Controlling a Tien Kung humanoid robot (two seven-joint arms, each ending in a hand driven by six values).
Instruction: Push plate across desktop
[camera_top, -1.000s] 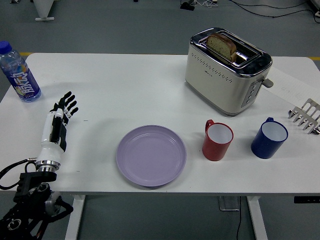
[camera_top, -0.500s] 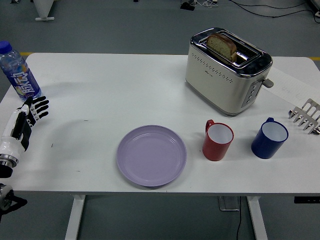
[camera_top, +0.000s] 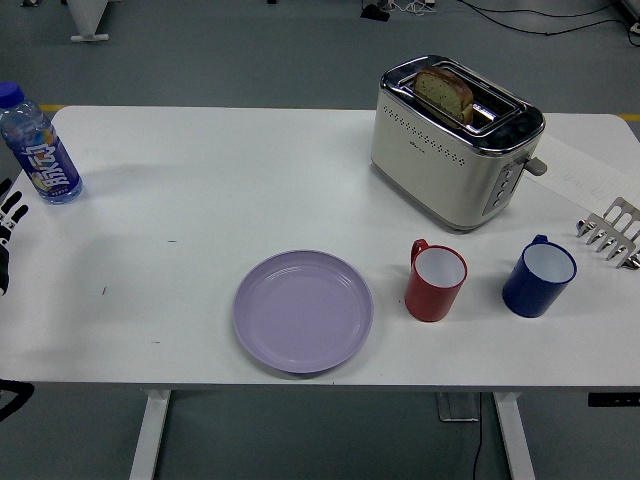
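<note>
One plate (camera_top: 303, 311), lilac, round so no long axis, near front edge of desk (camera_top: 200, 180), slightly left of centre, untouched; left hand (camera_top: 6, 235) barely visible at left edge, well apart, plate lies to its right; finger state: cannot tell; right hand unseen; red mug (camera_top: 435, 281) just right of plate; toaster (camera_top: 455, 140) toward far right

The plate (camera_top: 303, 311) looked like smooth lilac plastic with a soft sheen. The table (camera_top: 230, 180) had a matt white top. The toaster (camera_top: 455, 142) was of cream metal with a satin finish and polished chrome on top; the bread slice (camera_top: 444, 93) in it looked rough and porous. The red mug (camera_top: 435, 280) and the blue mug (camera_top: 539, 275) were glossy, white inside. The bottle (camera_top: 38, 147) was clear plastic with a shiny label. The rack (camera_top: 610, 232) looked like bare metal
</note>
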